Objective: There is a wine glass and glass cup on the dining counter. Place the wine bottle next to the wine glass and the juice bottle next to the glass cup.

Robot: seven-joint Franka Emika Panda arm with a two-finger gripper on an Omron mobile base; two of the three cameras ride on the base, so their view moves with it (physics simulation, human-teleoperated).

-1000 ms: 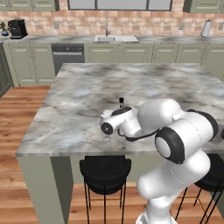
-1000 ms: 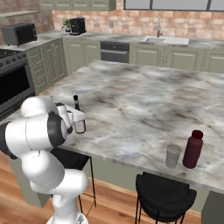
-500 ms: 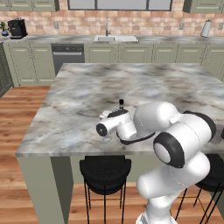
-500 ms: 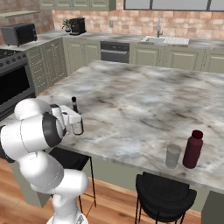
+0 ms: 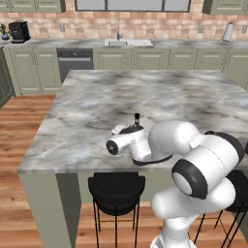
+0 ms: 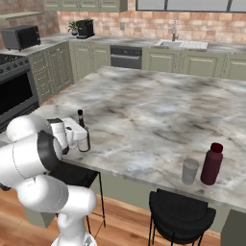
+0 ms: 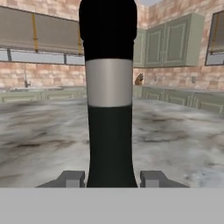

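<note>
My gripper (image 7: 111, 179) is shut on the wine bottle (image 7: 109, 100), a dark bottle with a pale band, which stands upright between the fingertips (image 7: 70, 178). In the right base view the wine bottle (image 6: 81, 126) stands over the near left part of the dining counter (image 6: 158, 110), low to the marble, with my gripper (image 6: 76, 137) around its body. Its neck rises above the hand in the left base view (image 5: 137, 117). The glass cup (image 6: 190, 171) and the maroon juice bottle (image 6: 212, 164) stand side by side at the near right edge. The wine glass is hidden.
Black stools (image 6: 180, 216) stand under the counter's near edge, another stool (image 5: 116, 189) showing beside my arm. A wall counter with sink (image 5: 126, 42), a coffee machine (image 5: 19, 31) and a stove (image 6: 17, 91) lie beyond the island.
The hand with the wine bottle has shifted slightly toward the counter's near edge and a little lower. The jaws have stayed shut on it.
</note>
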